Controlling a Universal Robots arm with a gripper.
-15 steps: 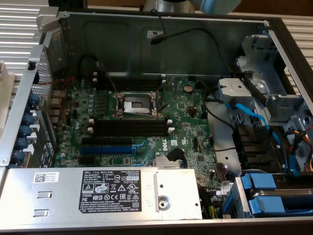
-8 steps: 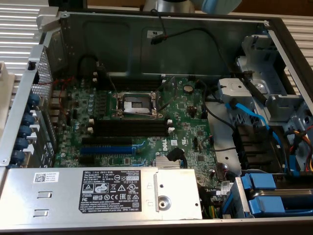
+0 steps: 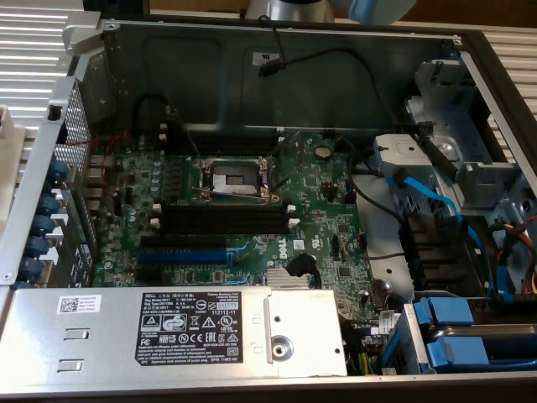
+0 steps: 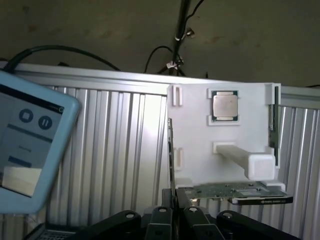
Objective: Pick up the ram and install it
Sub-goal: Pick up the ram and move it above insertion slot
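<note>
Exterior view, from its left to its right: a perforated case wall [image 3: 77,126] bounded the open computer case. The power supply [image 3: 168,332] with its black label sat in the near corner. Beyond it lay the green motherboard [image 3: 323,210]. On the board we logged the blue expansion slot [image 3: 180,256], the black memory slots [image 3: 222,220] with white end clips, and the metal-framed processor socket [image 3: 231,178]. Further toward the exterior view's right stood the drive cage [image 3: 436,168], with blue cables [image 3: 419,195] running across it. Blue caddies [image 3: 457,323] sat in the near right corner.

Wrist view, in the same order: a tablet [image 4: 30,145] with a lit screen leaned over the ribbed metal tabletop [image 4: 120,150]. We saw the ram [image 4: 170,150] edge-on, as a thin dark strip. It hung in the air, lifted clear of one side edge of the white holder [image 4: 240,135] and that edge's two clips. The tool [image 4: 174,209] was narrow, its black fingers [image 4: 161,220] pinched onto the near end of the ram. The ram was thus out of the holder, away from the case, and not yet in a memory slot. On the holder's face a processor chip [image 4: 225,106] sat in a small frame. A flat card [image 4: 235,191] lay across the holder's lower ledge. A second stick [image 4: 273,120] stood edge-on at the opposite side.
</note>
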